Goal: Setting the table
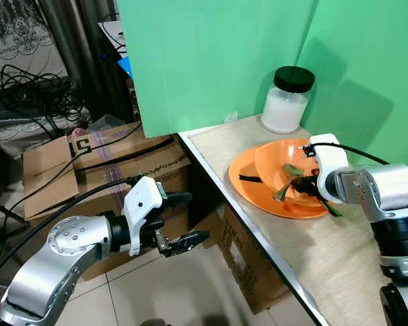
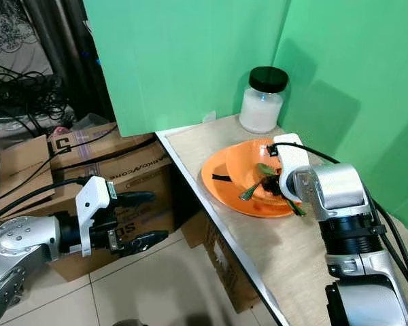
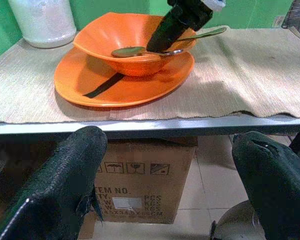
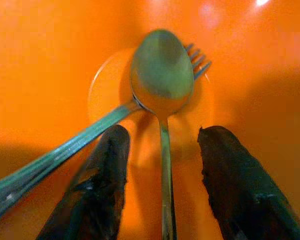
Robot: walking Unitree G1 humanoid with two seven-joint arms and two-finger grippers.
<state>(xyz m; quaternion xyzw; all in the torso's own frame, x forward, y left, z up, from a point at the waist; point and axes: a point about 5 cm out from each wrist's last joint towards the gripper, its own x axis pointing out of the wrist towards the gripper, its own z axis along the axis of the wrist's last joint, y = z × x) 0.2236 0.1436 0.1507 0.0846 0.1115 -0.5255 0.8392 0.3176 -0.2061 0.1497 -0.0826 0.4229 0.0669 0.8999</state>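
Observation:
An orange bowl (image 1: 275, 163) sits in an orange plate (image 1: 251, 193) on a beige placemat (image 1: 326, 251). Inside the bowl a spoon (image 4: 161, 70) lies across a fork (image 4: 65, 150). My right gripper (image 4: 162, 132) is lowered into the bowl and open, one finger on each side of the spoon's handle without touching it. Off the table's left edge, above the floor, my left gripper (image 1: 197, 216) is open and holds nothing. It faces the table's side, with the plate ahead of it in the left wrist view.
A black-lidded jar (image 1: 287, 100) of white contents stands behind the plate against the green backdrop (image 1: 211, 54). A black strip (image 1: 250, 178) lies on the plate. Cardboard boxes (image 1: 115, 163) and cables (image 1: 34, 95) crowd the floor to the left.

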